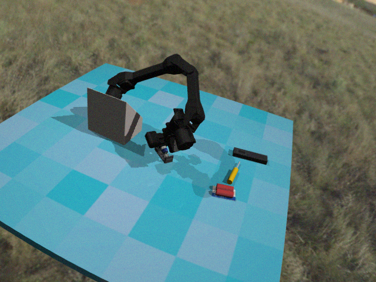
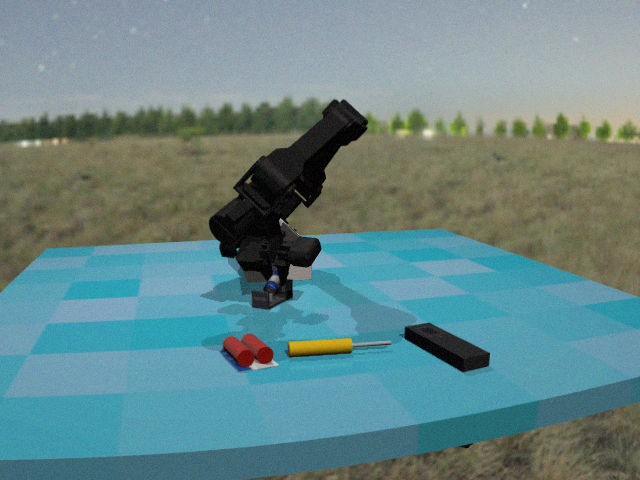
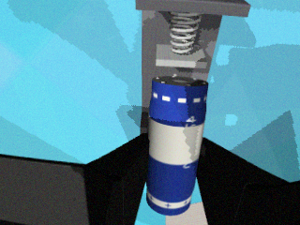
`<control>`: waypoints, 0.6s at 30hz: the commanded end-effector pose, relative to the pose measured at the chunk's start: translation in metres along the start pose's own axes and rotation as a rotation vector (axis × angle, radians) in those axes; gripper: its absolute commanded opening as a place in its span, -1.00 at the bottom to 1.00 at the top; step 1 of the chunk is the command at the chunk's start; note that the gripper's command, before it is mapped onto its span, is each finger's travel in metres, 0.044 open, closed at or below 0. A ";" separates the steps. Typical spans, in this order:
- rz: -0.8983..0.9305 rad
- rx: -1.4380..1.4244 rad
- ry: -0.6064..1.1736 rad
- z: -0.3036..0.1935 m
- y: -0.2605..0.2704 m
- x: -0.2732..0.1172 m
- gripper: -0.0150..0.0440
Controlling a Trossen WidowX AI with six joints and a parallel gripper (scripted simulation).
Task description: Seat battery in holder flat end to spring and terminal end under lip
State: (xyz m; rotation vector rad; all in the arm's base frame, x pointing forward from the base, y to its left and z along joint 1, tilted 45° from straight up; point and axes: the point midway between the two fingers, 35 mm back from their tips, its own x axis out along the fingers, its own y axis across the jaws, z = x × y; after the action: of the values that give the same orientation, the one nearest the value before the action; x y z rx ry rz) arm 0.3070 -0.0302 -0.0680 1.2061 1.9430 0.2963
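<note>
My gripper (image 1: 164, 147) (image 2: 274, 277) (image 3: 172, 143) is shut on the blue and white battery (image 1: 164, 150) (image 2: 271, 284) (image 3: 176, 142), with a finger on each side. The battery is tilted, its dash-marked flat end lower and facing the coil spring (image 3: 183, 34). A gap shows between that end and the spring. The plus-marked end is farther from the wrist camera. The dark grey holder (image 1: 168, 158) (image 2: 261, 299) (image 3: 193, 7) stands on the table beneath the battery. The holder's lip end is hidden by the battery and fingers; contact between battery and holder cannot be told.
A red twin-cylinder pack (image 1: 225, 190) (image 2: 238, 351), a yellow screwdriver (image 1: 233, 175) (image 2: 320, 347) and a black box (image 1: 249, 155) (image 2: 447, 346) lie on the checkered table (image 1: 151, 258) (image 2: 320, 423). A grey-brown angular block (image 1: 106, 116) stands near the arm's base.
</note>
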 end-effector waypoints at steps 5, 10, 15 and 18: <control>-0.005 -0.007 0.045 0.004 0.000 0.001 -0.21; -0.004 -0.008 0.072 0.005 0.000 0.003 -0.21; -0.002 -0.008 0.093 0.006 0.000 0.004 -0.21; -0.002 -0.008 0.094 0.007 0.000 0.004 -0.21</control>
State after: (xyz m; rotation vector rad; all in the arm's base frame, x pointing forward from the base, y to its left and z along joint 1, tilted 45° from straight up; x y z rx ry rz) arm 0.3098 -0.0285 -0.0722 1.2124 2.0152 0.3563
